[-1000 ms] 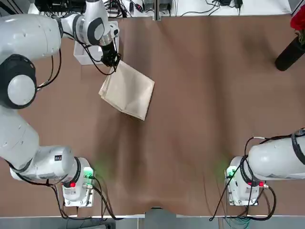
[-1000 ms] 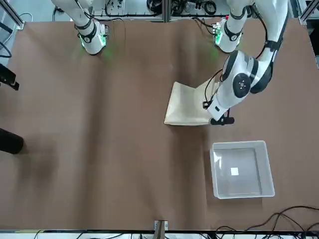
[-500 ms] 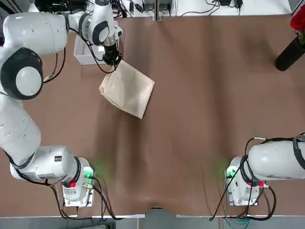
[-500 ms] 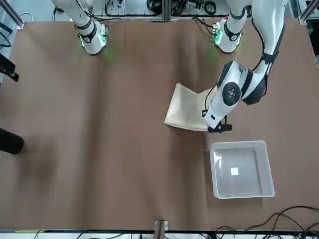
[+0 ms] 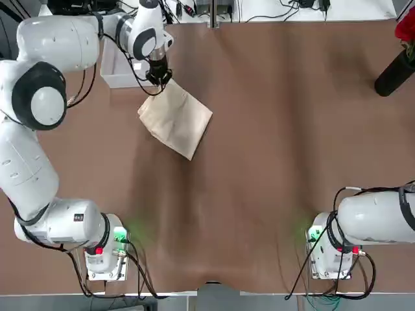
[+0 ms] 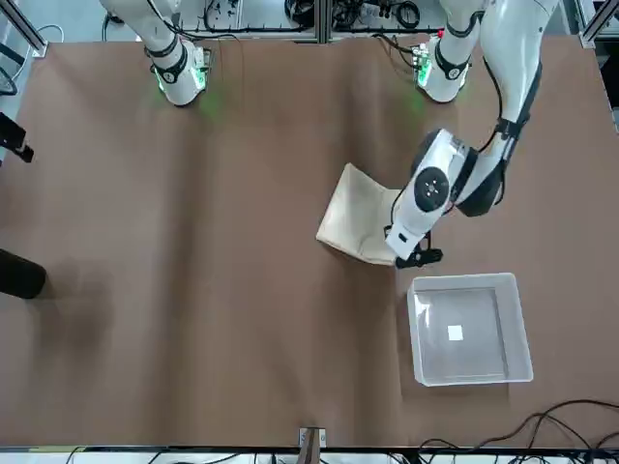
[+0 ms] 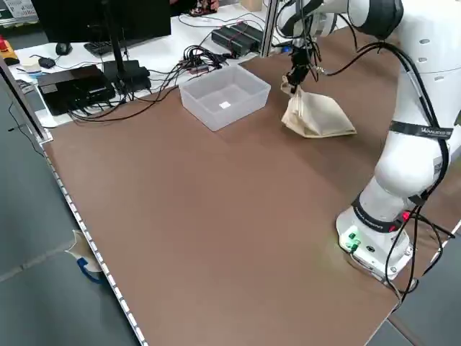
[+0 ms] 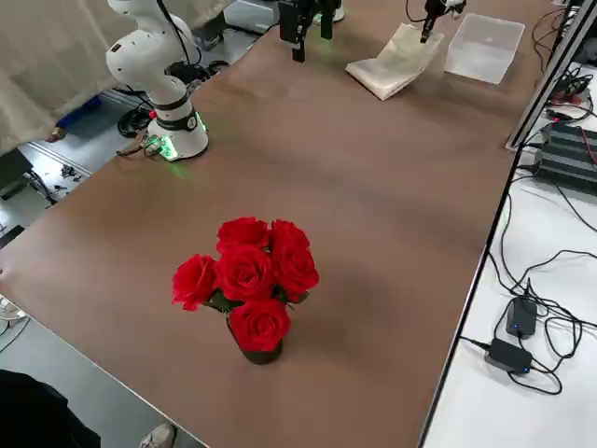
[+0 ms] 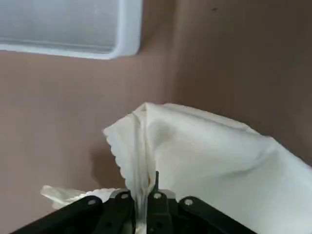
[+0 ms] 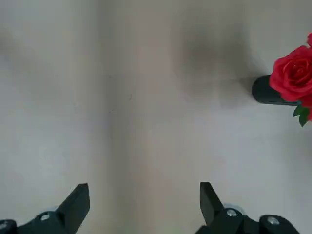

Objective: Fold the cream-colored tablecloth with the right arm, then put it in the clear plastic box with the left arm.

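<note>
Cream-colored tablecloth pinched at one corner beside the clear box

Cream-colored tablecloth, folded into a flat, roughly square packet of several layers, lies on the brown surface with one corner lifted. Its fabric is pale and matte, with soft creases, and the wrist view shows stacked edges with a small scalloped hem at the raised corner. The left claw points down over that corner, its black fingers pressed together and pinching the cloth's layered edge, so the packet slopes from the raised corner down to the surface. The clear plastic box, a small square translucent whitish bin with upright walls and rounded corners, stands just beside the raised corner, apart from the cloth; only a small white square shows on its floor. The right claw hangs well apart from the cloth, above bare surface, with its fingers spread wide. A bunch of red roses in a dark pot stands toward the robot's far right side.
</note>
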`<state>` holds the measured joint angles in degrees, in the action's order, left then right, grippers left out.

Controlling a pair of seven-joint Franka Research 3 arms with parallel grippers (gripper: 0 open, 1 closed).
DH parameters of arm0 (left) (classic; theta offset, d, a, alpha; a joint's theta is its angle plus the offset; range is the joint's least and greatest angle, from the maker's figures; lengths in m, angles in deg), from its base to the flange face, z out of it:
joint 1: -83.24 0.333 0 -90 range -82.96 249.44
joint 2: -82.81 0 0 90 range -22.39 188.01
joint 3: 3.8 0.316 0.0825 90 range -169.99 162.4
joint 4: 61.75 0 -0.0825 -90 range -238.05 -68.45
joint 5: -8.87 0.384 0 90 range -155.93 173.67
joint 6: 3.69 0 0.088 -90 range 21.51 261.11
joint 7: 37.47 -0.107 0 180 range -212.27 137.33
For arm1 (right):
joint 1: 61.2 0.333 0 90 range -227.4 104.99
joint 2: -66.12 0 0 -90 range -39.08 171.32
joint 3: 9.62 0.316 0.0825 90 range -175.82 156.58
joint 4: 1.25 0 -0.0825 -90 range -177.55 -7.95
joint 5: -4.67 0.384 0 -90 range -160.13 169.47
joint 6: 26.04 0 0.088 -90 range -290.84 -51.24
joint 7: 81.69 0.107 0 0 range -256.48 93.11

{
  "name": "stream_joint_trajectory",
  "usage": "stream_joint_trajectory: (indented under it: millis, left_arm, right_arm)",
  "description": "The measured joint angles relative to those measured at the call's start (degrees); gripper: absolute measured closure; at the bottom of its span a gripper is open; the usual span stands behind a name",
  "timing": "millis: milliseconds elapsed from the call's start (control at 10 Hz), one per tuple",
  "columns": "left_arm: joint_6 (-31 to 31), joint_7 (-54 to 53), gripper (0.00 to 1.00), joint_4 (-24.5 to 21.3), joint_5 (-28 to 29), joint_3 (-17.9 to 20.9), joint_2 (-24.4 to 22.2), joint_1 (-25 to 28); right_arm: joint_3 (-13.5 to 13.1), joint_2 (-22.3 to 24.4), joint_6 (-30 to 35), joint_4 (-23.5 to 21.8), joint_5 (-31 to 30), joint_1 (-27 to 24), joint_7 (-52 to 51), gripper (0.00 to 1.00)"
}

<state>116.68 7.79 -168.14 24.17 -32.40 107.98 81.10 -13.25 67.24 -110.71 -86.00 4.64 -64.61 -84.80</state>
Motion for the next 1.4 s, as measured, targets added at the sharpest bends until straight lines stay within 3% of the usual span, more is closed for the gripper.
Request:
stream_joint_trajectory:
  millis: [400,900,1400]
  left_arm:
    - [-0.12,9.7,0.93,0.41,2.22,0.05,0.04,-7.59]
    - [-0.14,13.64,0.93,2.03,3.61,0.04,1.18,-11.89]
    - [-0.05,15.72,0.93,5.69,3.71,0.04,7.37,-16.89]
  right_arm:
    - [0.26,0.03,-0.2,-2.04,-0.07,1.43,0.01,0.0]
    - [0.33,0.08,-1.32,-3.26,-0.17,1.87,-0.02,0.0]
    - [0.46,0.68,-1.32,-3.35,-0.17,2.14,-0.02,0.0]
